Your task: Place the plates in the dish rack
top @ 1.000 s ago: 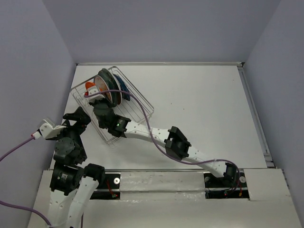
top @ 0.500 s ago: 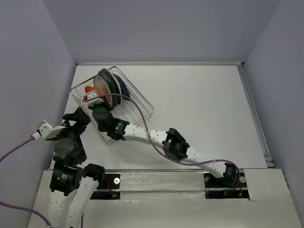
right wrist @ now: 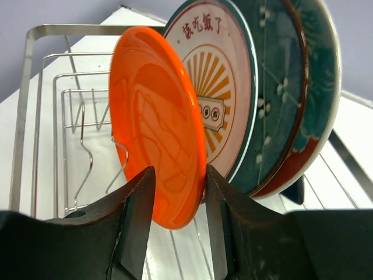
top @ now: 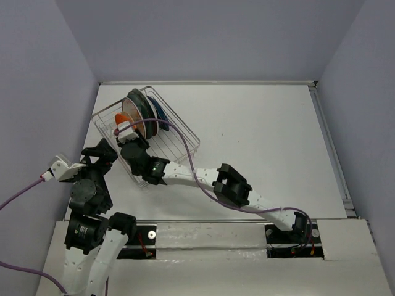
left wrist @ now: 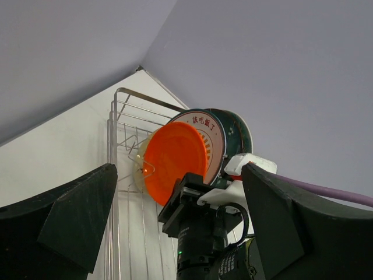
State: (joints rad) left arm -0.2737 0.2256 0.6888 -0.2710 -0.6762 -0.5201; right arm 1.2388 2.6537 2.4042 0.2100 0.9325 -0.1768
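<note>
The dish rack (top: 185, 132) stands at the table's far left and holds several plates (top: 141, 111) on edge. In the right wrist view the plain orange plate (right wrist: 157, 122) is frontmost. Behind it come the white plate with the orange emblem (right wrist: 218, 76), a dark teal one (right wrist: 274, 87) and a red-and-teal one (right wrist: 317, 76). My right gripper (right wrist: 179, 192) is open and straddles the orange plate's lower rim, its left finger (right wrist: 137, 233) slightly apart from the plate. My left gripper (left wrist: 179, 175) hangs open and empty beside the rack (left wrist: 113, 128).
The right arm's wrist (left wrist: 204, 233) and its purple cable (top: 185, 148) lie over the rack's near side. The left arm (top: 86, 194) is folded close to the rack's left corner, next to the left wall. Bare wire tines (right wrist: 81, 157) stand left of the orange plate.
My right gripper has opened; a second ago it was shut on the orange plate, which now stands upright in the rack. The left arm has not moved.
</note>
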